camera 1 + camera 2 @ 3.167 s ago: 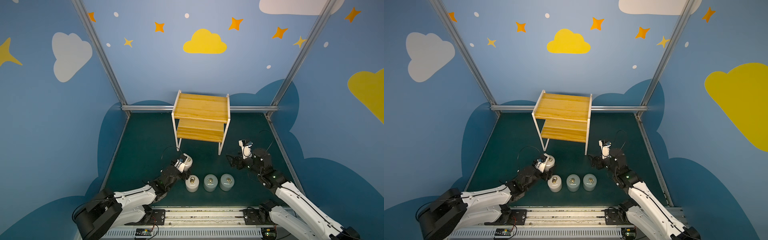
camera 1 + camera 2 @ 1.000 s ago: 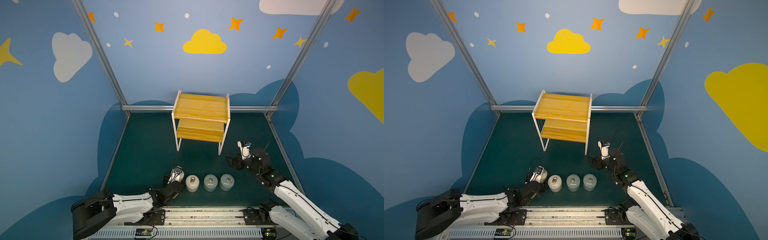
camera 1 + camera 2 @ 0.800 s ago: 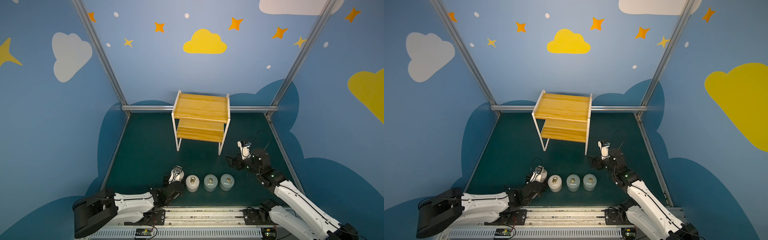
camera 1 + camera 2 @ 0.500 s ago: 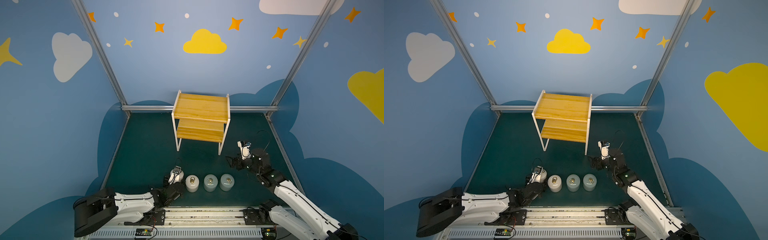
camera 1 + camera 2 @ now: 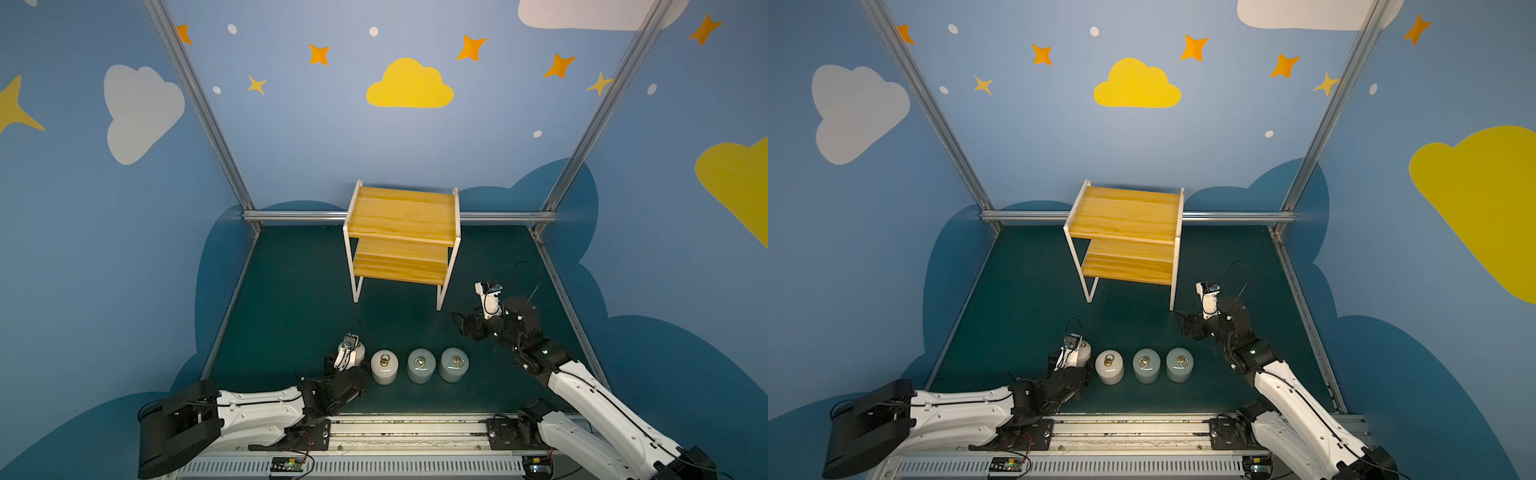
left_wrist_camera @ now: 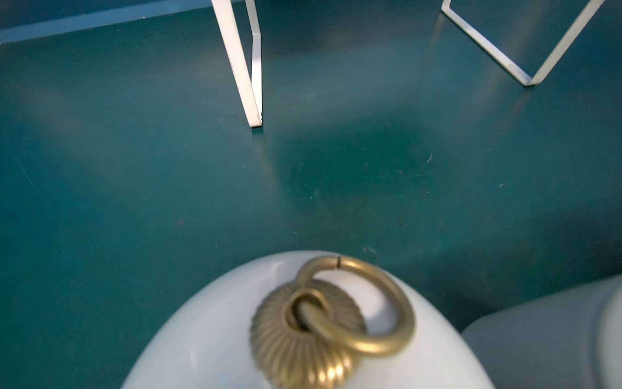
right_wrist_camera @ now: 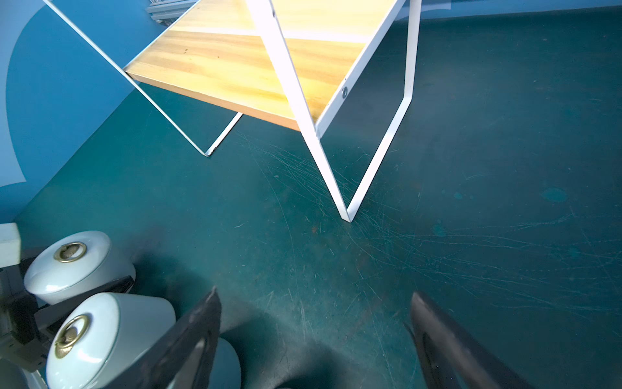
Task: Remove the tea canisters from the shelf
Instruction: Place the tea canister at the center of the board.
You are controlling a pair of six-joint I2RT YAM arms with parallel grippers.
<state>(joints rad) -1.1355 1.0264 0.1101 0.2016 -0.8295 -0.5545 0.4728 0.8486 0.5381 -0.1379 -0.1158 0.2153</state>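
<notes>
In both top views the shelf [image 5: 402, 216] [image 5: 1125, 216] is standing bare, yellow boards on thin white legs. The four tea canisters [image 5: 421, 365] [image 5: 1146, 365] are sitting upright in a row on the green mat [image 5: 291, 307], in front of the shelf and well apart from it. Two are off-white and two are grey-blue. The left gripper [image 5: 350, 362] [image 5: 1070, 360] is reaching around the end canister [image 5: 358, 348] [image 5: 1084, 351]; whether it is pinching, I cannot tell.

The left wrist view is filling with the end canister [image 6: 208, 336], glossy and pale, its ribbed brass ring pull [image 6: 356, 303] lying tilted.

In the right wrist view the right gripper [image 7: 314, 299] is hovering, fingers spread wide above the mat, near the shelf's front leg.
</notes>
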